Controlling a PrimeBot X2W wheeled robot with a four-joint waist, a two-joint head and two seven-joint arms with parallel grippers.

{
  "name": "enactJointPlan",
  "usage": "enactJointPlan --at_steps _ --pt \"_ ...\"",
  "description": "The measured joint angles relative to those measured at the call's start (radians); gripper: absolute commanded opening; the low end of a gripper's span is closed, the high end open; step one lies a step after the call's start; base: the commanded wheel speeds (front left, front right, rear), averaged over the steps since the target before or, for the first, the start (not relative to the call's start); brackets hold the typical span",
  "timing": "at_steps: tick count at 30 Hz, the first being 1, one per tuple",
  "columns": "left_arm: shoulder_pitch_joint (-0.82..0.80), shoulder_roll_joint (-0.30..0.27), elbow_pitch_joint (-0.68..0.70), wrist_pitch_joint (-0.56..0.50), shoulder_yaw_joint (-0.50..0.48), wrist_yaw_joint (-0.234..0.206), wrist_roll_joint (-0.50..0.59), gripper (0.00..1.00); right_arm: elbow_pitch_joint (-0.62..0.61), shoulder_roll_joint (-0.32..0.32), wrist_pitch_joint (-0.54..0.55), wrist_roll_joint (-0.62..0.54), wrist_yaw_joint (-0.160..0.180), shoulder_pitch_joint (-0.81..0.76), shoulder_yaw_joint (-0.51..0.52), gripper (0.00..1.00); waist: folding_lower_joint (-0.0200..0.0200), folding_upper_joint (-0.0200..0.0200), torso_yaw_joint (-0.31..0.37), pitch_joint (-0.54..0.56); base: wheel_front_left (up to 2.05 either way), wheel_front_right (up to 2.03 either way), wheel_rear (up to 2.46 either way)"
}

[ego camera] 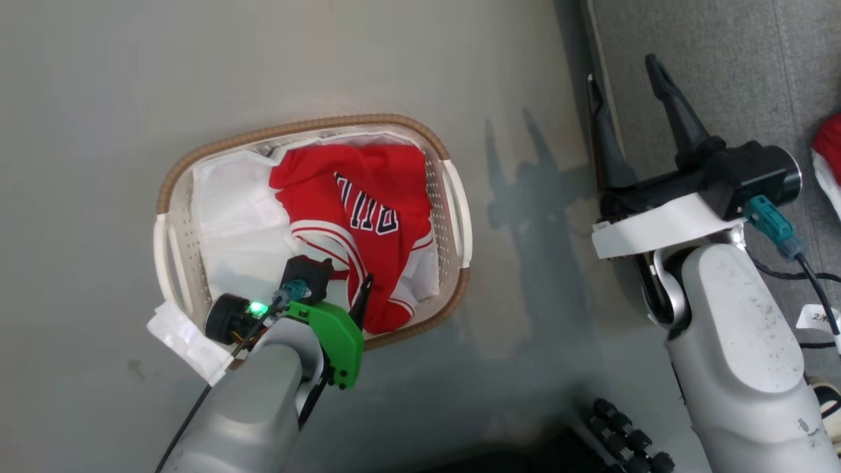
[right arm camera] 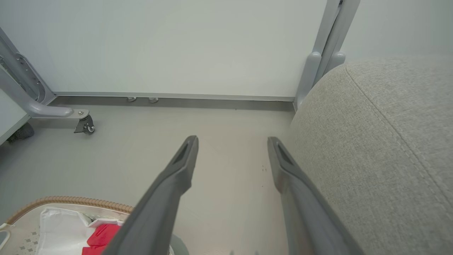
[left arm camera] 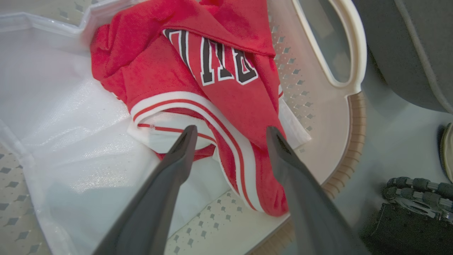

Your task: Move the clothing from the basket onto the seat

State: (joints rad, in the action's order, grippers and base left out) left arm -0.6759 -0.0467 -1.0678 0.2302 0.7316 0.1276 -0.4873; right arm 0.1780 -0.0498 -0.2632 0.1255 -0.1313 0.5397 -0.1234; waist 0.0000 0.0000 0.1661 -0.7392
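Note:
The red clothing (ego camera: 368, 203) with black-and-white lettering lies crumpled in the right half of the white basket (ego camera: 453, 197) on the floor. My left gripper (ego camera: 348, 282) reaches into the basket's near side and is open. In the left wrist view its fingers (left arm camera: 177, 156) straddle the white-banded hem of the clothing (left arm camera: 230, 106), close over it and gripping nothing. My right gripper (ego camera: 621, 69) hangs open and empty over the left edge of the grey seat (ego camera: 736, 79). In its own wrist view the right gripper (right arm camera: 231, 140) points at bare floor beside the seat (right arm camera: 382, 148).
A plain white sheet (ego camera: 230, 210) lines the basket's left half. Another red and white garment (ego camera: 829, 144) lies on the seat at the right edge. A frame leg with a caster (right arm camera: 83, 124) stands by the far wall. Dark wheels of my base (ego camera: 624, 440) show below.

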Motion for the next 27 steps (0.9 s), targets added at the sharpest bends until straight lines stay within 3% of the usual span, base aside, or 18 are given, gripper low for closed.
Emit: enactJointPlan --at_steps 8,17,27 --pt "-0.034 -0.001 -0.046 -0.015 0.138 0.001 -0.045 1.0 0.006 0.0 0.0 0.007 0.0 0.005 0.0 1.0 0.0 0.0 0.031 -0.06 0.0 0.0 0.0" --pt "-0.079 -0.001 -0.099 -0.018 0.219 -0.003 -0.068 1.0 0.004 0.0 0.0 0.017 0.0 0.01 0.008 1.0 0.0 0.0 0.054 -0.103 0.0 0.0 0.0" --pt "-0.17 0.0 -0.14 -0.03 0.262 -0.127 -0.076 1.0 -0.01 0.0 0.0 0.039 0.0 0.024 0.003 1.0 0.0001 0.0 0.074 -0.151 0.0 0.0 0.0"
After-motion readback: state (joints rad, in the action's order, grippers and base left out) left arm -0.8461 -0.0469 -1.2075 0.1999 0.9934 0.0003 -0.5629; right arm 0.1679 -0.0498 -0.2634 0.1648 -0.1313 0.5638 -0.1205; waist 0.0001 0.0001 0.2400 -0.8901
